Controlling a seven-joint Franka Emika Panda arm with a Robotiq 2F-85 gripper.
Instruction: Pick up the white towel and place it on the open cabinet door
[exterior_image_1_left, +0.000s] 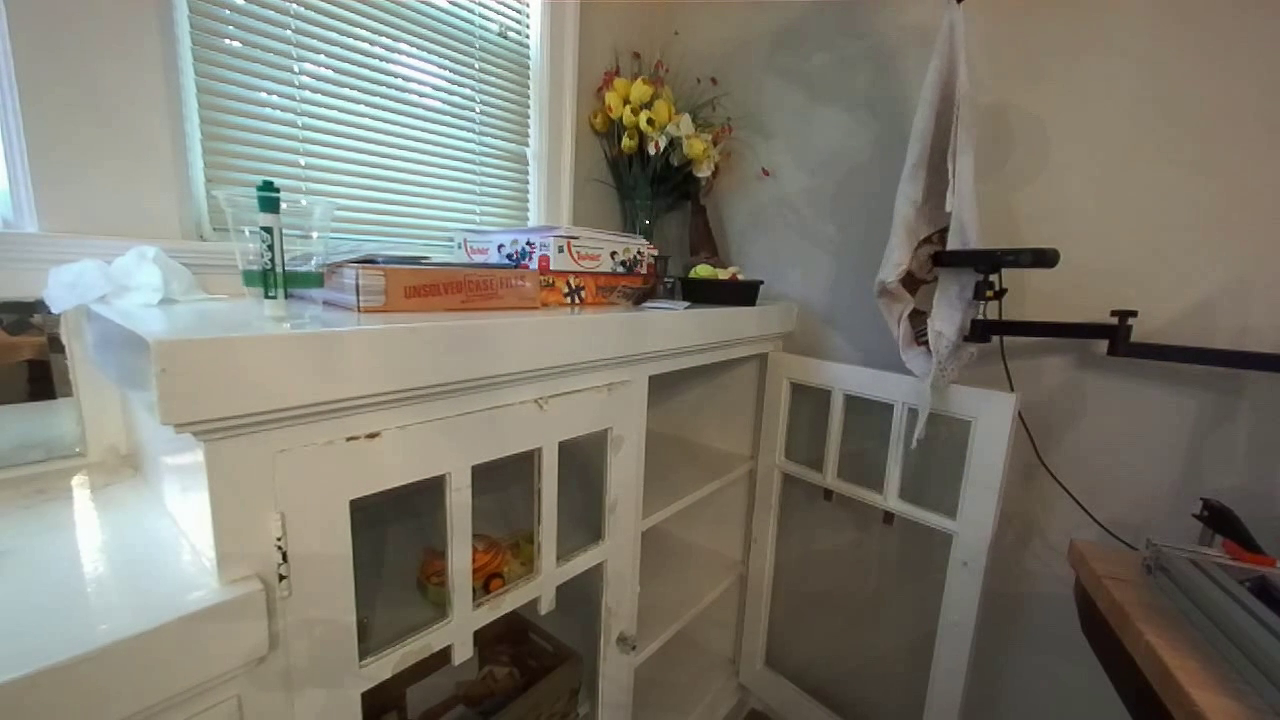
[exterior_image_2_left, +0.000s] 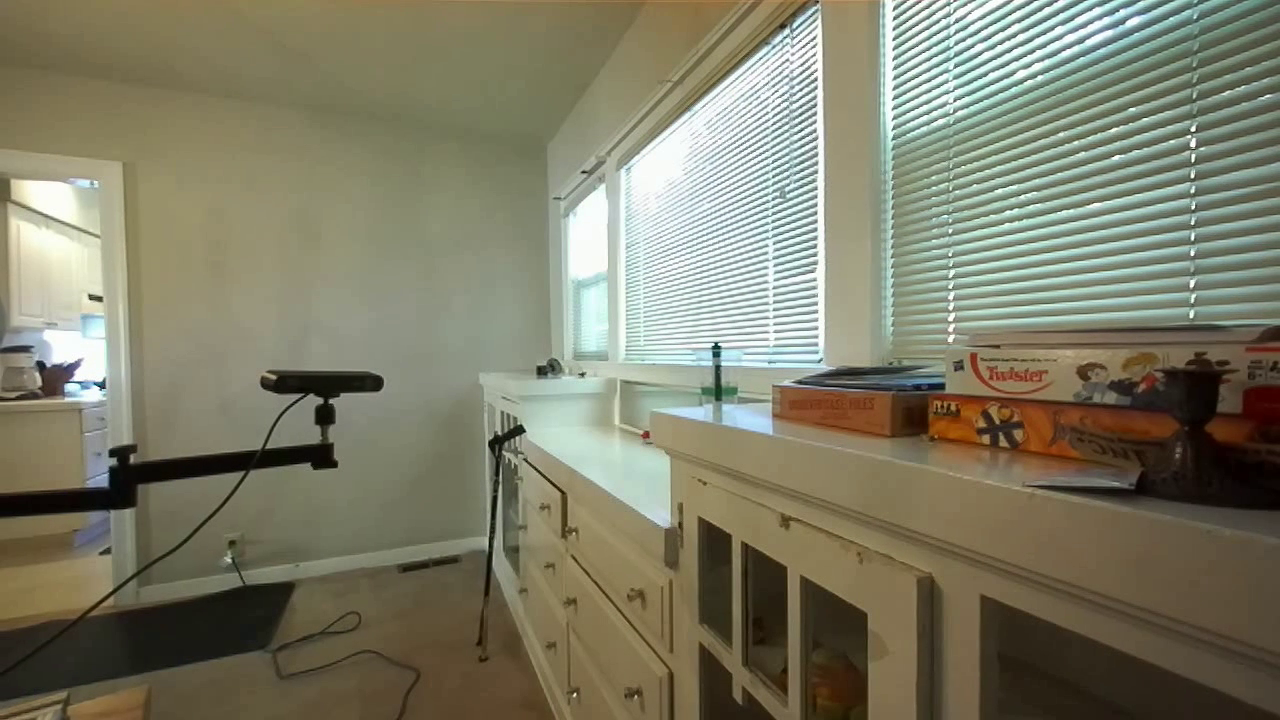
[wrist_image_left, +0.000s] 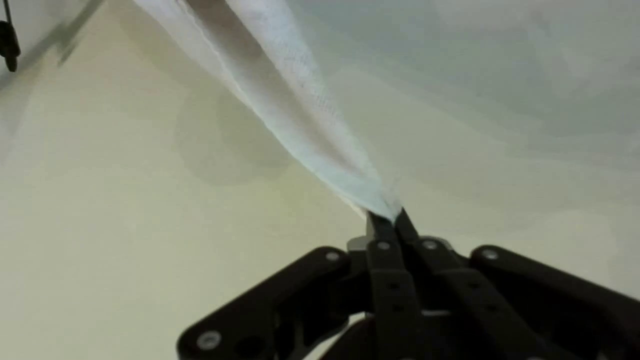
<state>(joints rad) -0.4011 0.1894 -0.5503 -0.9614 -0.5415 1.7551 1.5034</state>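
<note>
The white towel (exterior_image_1_left: 940, 150) hangs long and narrow from the top of an exterior view, with a darker print on its lower part. In the wrist view, my gripper (wrist_image_left: 392, 217) is shut on a bunched end of the towel (wrist_image_left: 305, 120). Only a dark tip of the gripper shows at the top edge in that exterior view. The open cabinet door (exterior_image_1_left: 985, 500) is white with glass panes and stands swung out. The towel's frayed lower tip overlaps the door's top rail in the picture; I cannot tell whether they touch. Towel and gripper are out of the remaining exterior view.
A black camera (exterior_image_1_left: 1000, 258) on a black arm (exterior_image_1_left: 1060, 330) overlaps the towel's right side. The white countertop (exterior_image_1_left: 480, 345) holds game boxes (exterior_image_1_left: 440, 287), a black tray (exterior_image_1_left: 722, 290), a flower vase (exterior_image_1_left: 640, 210) and a green marker (exterior_image_1_left: 268, 240). A wooden table (exterior_image_1_left: 1120, 580) stands at right.
</note>
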